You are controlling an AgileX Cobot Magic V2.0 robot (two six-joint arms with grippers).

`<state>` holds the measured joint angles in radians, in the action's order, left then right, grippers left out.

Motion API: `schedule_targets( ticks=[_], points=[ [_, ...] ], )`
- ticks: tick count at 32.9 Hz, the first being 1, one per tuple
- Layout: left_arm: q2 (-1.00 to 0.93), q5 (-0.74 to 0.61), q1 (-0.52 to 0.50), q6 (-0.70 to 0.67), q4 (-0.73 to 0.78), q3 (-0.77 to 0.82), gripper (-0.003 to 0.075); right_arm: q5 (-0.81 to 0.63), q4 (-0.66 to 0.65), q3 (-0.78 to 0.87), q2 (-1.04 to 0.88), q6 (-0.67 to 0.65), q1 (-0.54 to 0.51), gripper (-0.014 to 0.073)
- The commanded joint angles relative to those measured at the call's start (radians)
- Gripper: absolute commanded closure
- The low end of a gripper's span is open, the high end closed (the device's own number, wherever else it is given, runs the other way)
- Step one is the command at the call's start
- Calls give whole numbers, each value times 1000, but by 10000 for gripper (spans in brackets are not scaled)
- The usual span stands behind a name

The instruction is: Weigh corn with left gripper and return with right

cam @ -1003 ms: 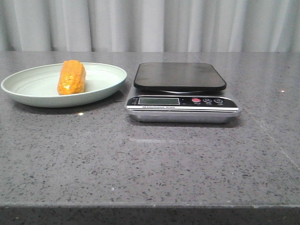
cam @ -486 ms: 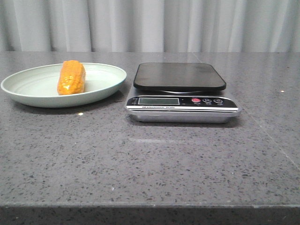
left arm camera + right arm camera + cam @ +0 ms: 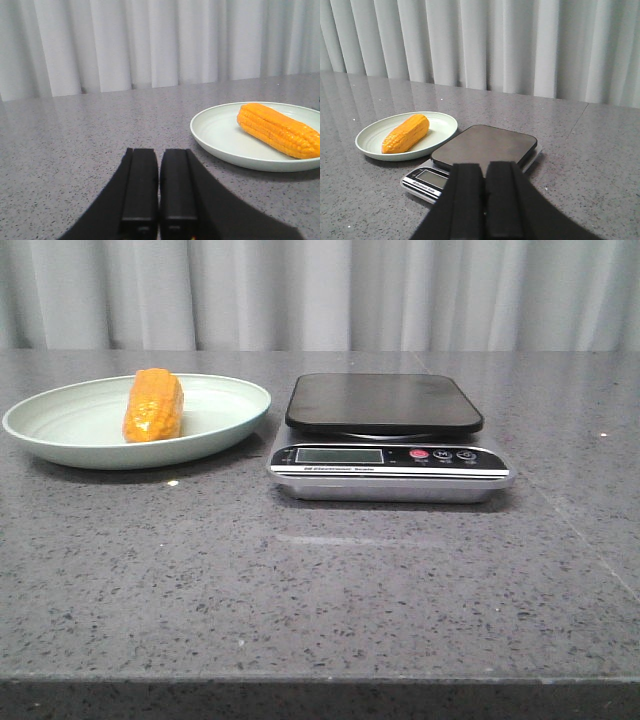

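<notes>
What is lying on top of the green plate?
One corn cob lies on the pale green plate, resting lengthwise on its side. Nothing else shows on the plate. The patch of plate right under the cob is covered, so that part cannot be seen.

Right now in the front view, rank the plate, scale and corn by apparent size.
1. Plate and scale: similar width, too close to rank.
2. Corn: clearly smallest, lying on the plate.
</notes>
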<state>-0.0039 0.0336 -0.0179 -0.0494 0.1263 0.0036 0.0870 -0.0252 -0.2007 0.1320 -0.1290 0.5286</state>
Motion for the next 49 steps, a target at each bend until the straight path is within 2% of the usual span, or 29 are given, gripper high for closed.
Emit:
schedule_targets(
  ticks=[1,19,22,30,33,38,41,49],
  points=[
    [-22,-87,-2,-1,-6,6,586,-75,-9,-27,9,9,-5,444],
    [-22,-87,-2,-1,-6,6,586,-75,-10,-19,9,9,-15,444],
    [-22,-87,-2,-1,-6,6,586,-87,-10,5,9,9,-76,444],
    [-22,-87,-2,-1,-6,6,586,-114,-10,107,9,9,-404,444],
    [-22,-87,-2,-1,-6,6,586,-163,-10,154,4,8,-479,444],
    [-22,-86,-2,-1,-6,6,586,-201,-12,216,-92,8,-495,444],
    [-22,-86,-2,-1,-6,6,586,-154,-12,221,-163,8,-495,444],
    [-20,-86,-2,-1,-6,6,586,-149,-12,221,-160,8,-495,444]
  ],
)
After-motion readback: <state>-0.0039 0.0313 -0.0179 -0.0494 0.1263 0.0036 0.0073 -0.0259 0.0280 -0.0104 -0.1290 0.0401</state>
